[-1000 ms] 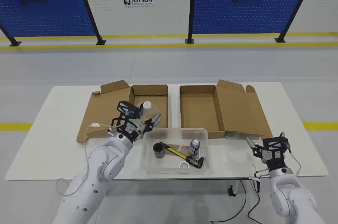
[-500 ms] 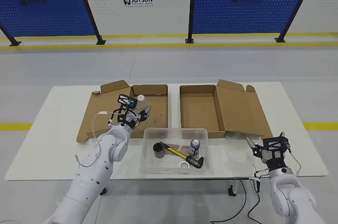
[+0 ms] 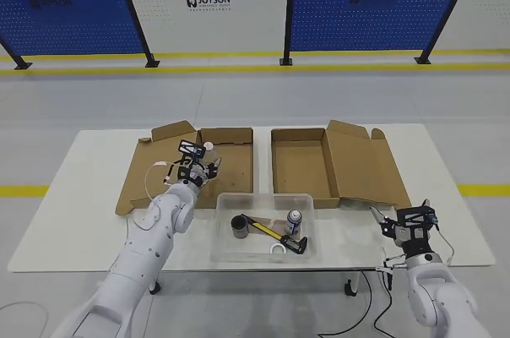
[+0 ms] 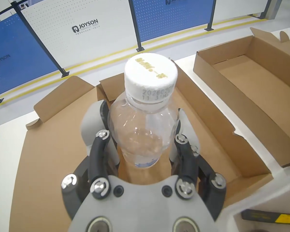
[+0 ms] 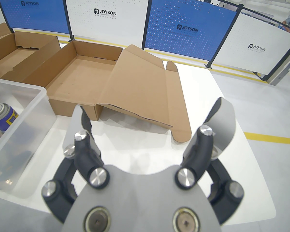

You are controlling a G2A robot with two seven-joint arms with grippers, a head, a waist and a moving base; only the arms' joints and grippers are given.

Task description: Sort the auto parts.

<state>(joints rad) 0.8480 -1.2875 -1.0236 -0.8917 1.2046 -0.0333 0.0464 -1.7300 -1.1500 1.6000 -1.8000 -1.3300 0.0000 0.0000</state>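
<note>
A clear plastic bottle [image 4: 145, 119] with a white cap [image 3: 210, 147] is held above the left cardboard box [image 3: 234, 173], and my left gripper [image 3: 198, 171] is shut on its body. In the left wrist view the fingers [image 4: 97, 131] press both sides of the bottle. The clear plastic bin [image 3: 228, 245] at the table's front holds a dark cylinder [image 3: 239, 226], a spray can [image 3: 295, 222], a yellow-and-black tool [image 3: 276, 232] and a white ring [image 3: 278, 250]. My right gripper [image 3: 404, 218] stands open over the bare table, right of the bin and near the front edge.
A second cardboard box [image 3: 301, 165] lies open right of the first, its lid flap [image 3: 360, 165] folded out toward my right arm. The bin's wall [image 5: 21, 112] lies well to the left of my right gripper. Bare white table [image 3: 78, 211] spreads at the far left.
My left gripper has carried the bottle away from the bin, back and slightly left, over the left box. The right arm has not moved.
</note>
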